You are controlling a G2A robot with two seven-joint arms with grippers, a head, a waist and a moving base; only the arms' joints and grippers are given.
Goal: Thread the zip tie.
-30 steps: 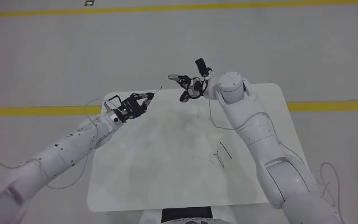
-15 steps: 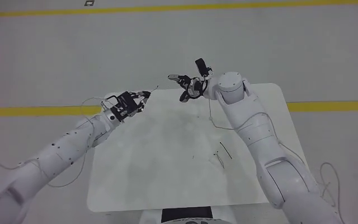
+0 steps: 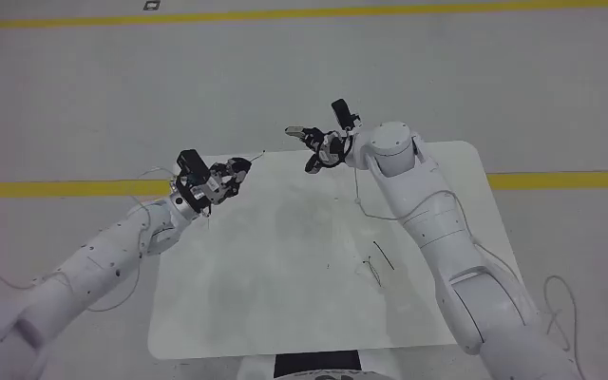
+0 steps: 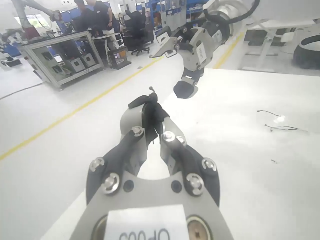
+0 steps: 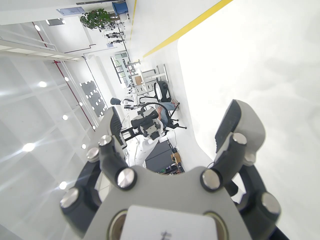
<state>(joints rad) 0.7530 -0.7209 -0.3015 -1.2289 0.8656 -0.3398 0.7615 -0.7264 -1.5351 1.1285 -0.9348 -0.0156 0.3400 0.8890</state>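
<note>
My left gripper (image 3: 235, 169) hangs over the table's far left corner, shut on a thin black zip tie (image 3: 255, 157). In the left wrist view the zip tie's short tip (image 4: 151, 90) pokes out past my left gripper (image 4: 153, 108). My right gripper (image 3: 306, 148) is held in the air at the table's far edge, open with nothing between its fingers. It faces the left one across a gap. The left wrist view shows the right gripper (image 4: 173, 69) a little beyond the tie's tip. In the right wrist view my right gripper (image 5: 171, 122) stands wide open.
The white table (image 3: 285, 304) has rounded corners. A few loose zip ties (image 3: 377, 261) lie right of its middle, also seen as loose zip ties (image 4: 277, 124) from the left wrist. A yellow floor line (image 3: 76, 188) runs behind the table.
My left gripper has drawn back slightly to the left with the zip tie, and its wrist has turned. The right arm has kept still.
</note>
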